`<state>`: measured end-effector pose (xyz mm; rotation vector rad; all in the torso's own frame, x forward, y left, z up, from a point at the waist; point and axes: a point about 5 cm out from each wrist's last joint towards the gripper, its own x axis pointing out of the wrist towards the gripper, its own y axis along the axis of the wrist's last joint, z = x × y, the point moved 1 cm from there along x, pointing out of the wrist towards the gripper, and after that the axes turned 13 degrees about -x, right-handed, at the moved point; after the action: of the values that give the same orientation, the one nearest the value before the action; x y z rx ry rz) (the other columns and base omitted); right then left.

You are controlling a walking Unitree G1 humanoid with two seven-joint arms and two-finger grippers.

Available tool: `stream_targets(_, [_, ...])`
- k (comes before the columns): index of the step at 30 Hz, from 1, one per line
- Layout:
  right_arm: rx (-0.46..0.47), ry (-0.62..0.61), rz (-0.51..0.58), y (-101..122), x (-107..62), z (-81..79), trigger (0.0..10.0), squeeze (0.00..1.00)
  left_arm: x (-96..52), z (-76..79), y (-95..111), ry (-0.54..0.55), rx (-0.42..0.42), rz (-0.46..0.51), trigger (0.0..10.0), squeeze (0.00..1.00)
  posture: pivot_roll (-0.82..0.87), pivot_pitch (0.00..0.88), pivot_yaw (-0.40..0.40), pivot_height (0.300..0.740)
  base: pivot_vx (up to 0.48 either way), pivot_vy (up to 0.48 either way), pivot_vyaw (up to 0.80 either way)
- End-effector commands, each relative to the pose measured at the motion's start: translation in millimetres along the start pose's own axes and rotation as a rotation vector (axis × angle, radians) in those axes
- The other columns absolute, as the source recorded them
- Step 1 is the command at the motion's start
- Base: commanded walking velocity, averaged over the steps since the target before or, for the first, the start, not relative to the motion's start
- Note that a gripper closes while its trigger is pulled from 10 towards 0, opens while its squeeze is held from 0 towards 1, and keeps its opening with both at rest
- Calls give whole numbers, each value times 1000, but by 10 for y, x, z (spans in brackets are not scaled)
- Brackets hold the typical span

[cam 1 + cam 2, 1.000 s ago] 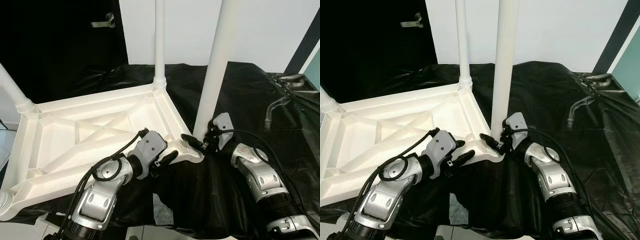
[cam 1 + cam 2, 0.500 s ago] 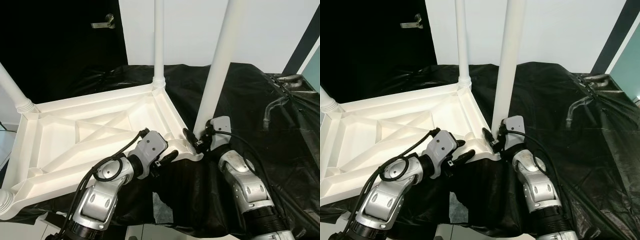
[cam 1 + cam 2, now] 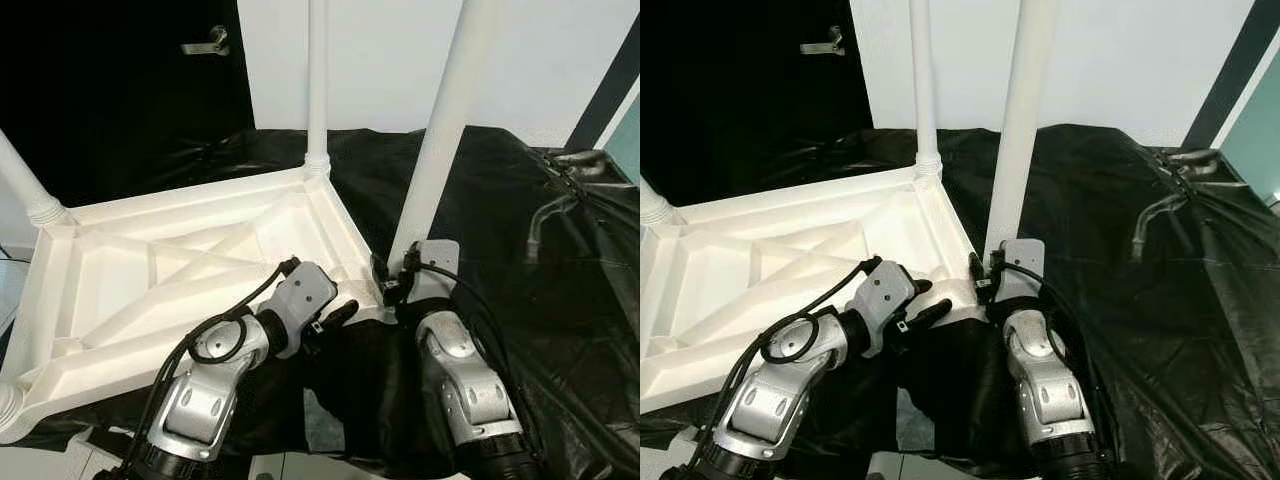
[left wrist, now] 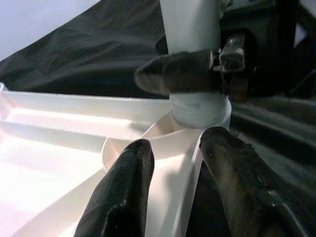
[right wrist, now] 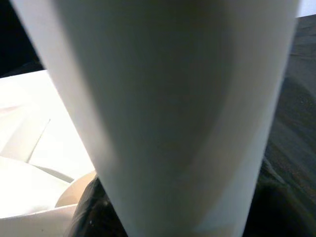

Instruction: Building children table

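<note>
The white children's table [image 3: 180, 262] lies upside down on a black sheet. Three legs stand up from its corners. The thick near-right leg [image 3: 440, 140] rises from the corner socket [image 4: 200, 106]. My right gripper [image 3: 392, 286] is shut on the base of this leg, with one finger [image 4: 180, 73] across its front. The leg [image 5: 168, 113] is very close in the right wrist view. My left gripper [image 4: 180, 163] straddles the table rim [image 4: 193, 158] right beside that corner, one finger inside the frame and one outside, open around the rim.
The far leg [image 3: 318, 80] and the left leg [image 3: 25, 185] stand at the other corners. Crumpled black sheet [image 3: 560, 260] covers the surface to the right. A dark door with a handle [image 3: 205, 44] is behind, next to a white wall.
My right forearm has swung left and now sits straight below the leg, the wrist turned around it. The leg leans slightly more to the right. The left arm has stayed put.
</note>
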<state>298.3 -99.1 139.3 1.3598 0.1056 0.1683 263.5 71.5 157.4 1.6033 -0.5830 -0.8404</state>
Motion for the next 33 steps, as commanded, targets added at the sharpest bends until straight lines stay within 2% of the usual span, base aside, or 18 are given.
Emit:
stream_targets(1, [15, -12, -20, -33, -24, 40, 10000, 1000, -2, -44, -5, 81, 10, 13, 10000, 0, 43, 0, -10, 740, 0, 0, 0])
stream_targets(5, [6, -8, -3, -15, -42, 104, 10000, 1000, -4, -42, -3, 79, 10, 15, 10000, 0, 41, 0, -8, 740, 0, 0, 0])
stream_targets(14, [-65, 146, 69, -20, -150, 270, 10000, 1000, -26, -54, -5, 68, 8, 5, 10000, 0, 44, 0, 3, 740, 0, 0, 0])
stream_targets(15, [-77, 204, 88, -31, -155, 332, 10000, 416, -37, -67, -14, 63, 2, -2, 10000, 0, 47, 0, 7, 740, 0, 0, 0])
stream_targets(18, [-79, 214, 92, -31, -153, 344, 10000, 416, -38, -69, -15, 62, 1, -3, 10000, 0, 47, 0, 7, 740, 0, 0, 0])
stream_targets(19, [-87, 240, 96, -38, -135, 370, 10000, 0, -40, -68, -36, 46, -28, -17, 10000, 0, 50, 0, 9, 740, 0, 0, 0])
stream_targets(20, [-105, 272, 101, -43, -103, 401, 10000, 0, -44, -71, -56, 28, -69, -27, 10000, 945, 52, 0, 10, 740, 0, 0, 0])
stream_targets(21, [-117, 301, 105, -44, -77, 424, 10000, 0, -49, -74, -71, 11, -106, -36, 10000, 1000, 53, 0, 12, 740, 0, 0, 0])
stream_targets(22, [-124, 320, 107, -43, -60, 438, 10000, 0, -51, -75, -80, 0, -128, -41, 10000, 1000, 53, 0, 12, 740, 0, 0, 0])
stream_targets(25, [-138, 401, 124, -20, -12, 446, 10000, 0, -54, -67, -66, -1, -70, -43, 10000, 1000, 59, 0, 13, 740, 0, 0, 0])
stream_targets(26, [-159, 454, 129, -22, 11, 438, 10000, 0, -53, -53, -62, -12, -51, -42, 10000, 188, 58, 0, 14, 740, 0, 0, 0])
stream_targets(27, [-174, 491, 132, -25, 24, 435, 10000, 0, -53, -43, -60, -20, -41, -42, 10000, 188, 58, 0, 14, 740, 0, 0, 0])
stream_targets(28, [-196, 543, 130, -37, 44, 413, 10000, 0, -51, -38, -58, -24, -36, -41, 10000, 0, 61, 0, 15, 740, 0, 0, 0])
stream_targets(33, [-236, 660, 126, -61, 100, 358, 10000, 0, -41, -43, -60, -25, -26, -41, 10000, 0, 64, 0, 12, 740, 0, 0, 0])
